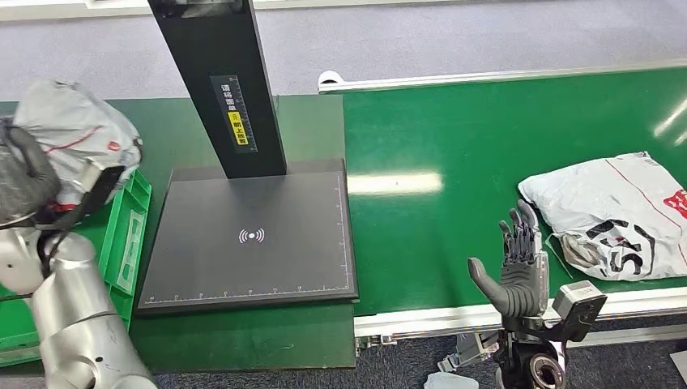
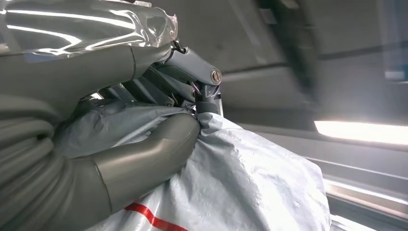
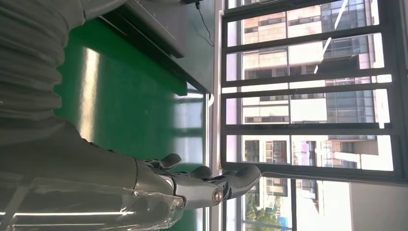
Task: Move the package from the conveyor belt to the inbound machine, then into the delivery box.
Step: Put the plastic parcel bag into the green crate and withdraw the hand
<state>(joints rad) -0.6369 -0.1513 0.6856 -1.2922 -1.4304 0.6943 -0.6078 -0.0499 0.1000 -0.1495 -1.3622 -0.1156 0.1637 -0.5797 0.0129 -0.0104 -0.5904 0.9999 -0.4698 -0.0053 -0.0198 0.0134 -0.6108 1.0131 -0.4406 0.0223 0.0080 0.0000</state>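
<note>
Evidently the left hand (image 1: pixel 28 174) gripped a grey package (image 1: pixel 77 134) above the green delivery box (image 1: pixel 130 235), unreleased; right hand (image 1: pixel 518 267) spread empty beside another package (image 1: pixel 616 215)

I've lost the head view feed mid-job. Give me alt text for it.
The left hand holds a grey package raised above the green delivery box, left of the black inbound machine. The right hand is open and upright over the green conveyor belt, beside a second grey package lying there.
</note>
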